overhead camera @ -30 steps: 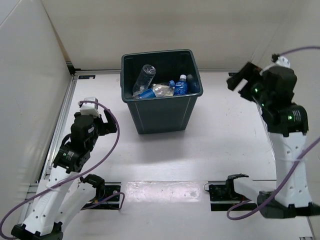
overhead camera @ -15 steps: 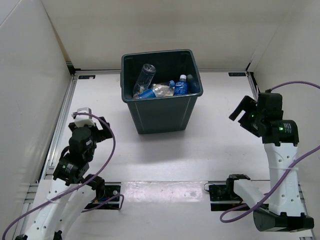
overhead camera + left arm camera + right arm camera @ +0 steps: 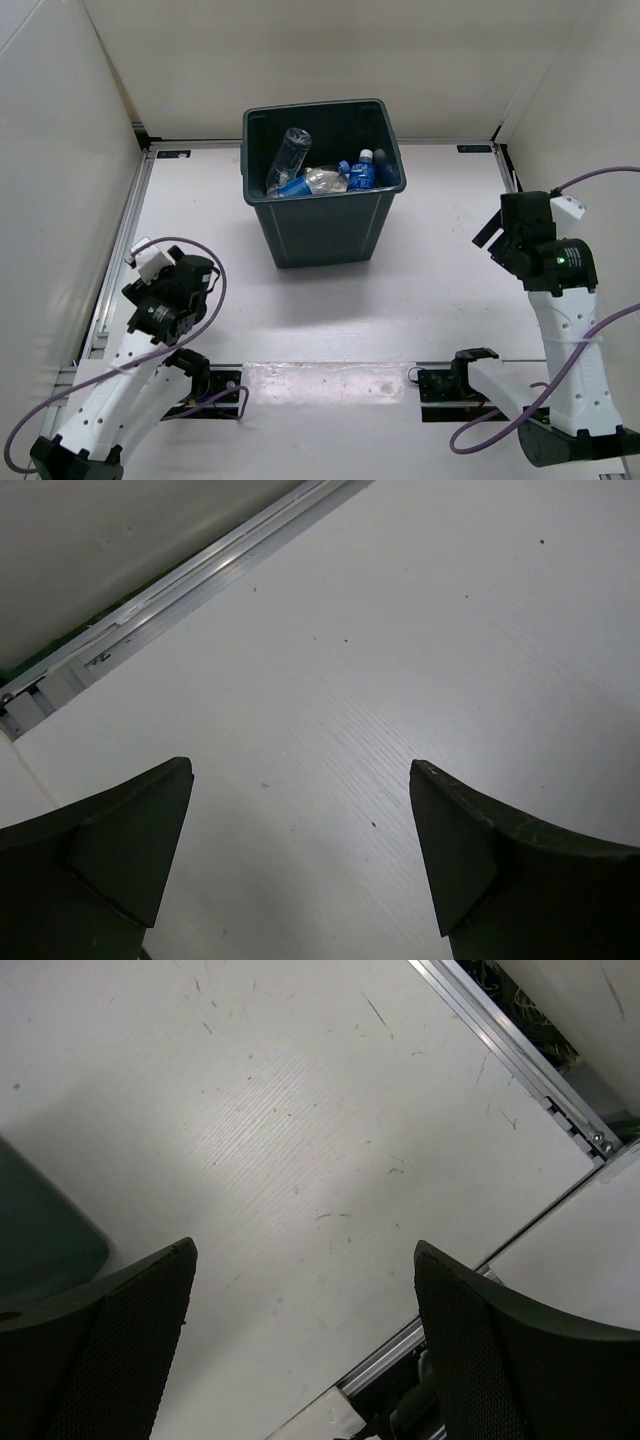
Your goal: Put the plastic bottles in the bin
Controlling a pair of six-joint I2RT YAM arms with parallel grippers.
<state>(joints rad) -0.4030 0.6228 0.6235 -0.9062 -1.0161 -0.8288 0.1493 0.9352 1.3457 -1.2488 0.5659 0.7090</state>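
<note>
Plastic bottles (image 3: 322, 178): all I see lie inside bin (image 3: 325, 235).
Left end effector (image 3: 300, 775): wide open, empty.
Right end effector (image 3: 305, 1250): likewise; I'd park gently.

White walls (image 3: 60, 150) enclose a white table (image 3: 440, 250).

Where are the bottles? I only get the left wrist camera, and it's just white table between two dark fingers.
Observer: In the top camera, the plastic bottles lie piled inside the bin, at the far middle of the table.
Operator: Is the other arm holding one?
Observer: No. The right wrist camera shows the right end effector open, with only bare table between its fingers.
</note>
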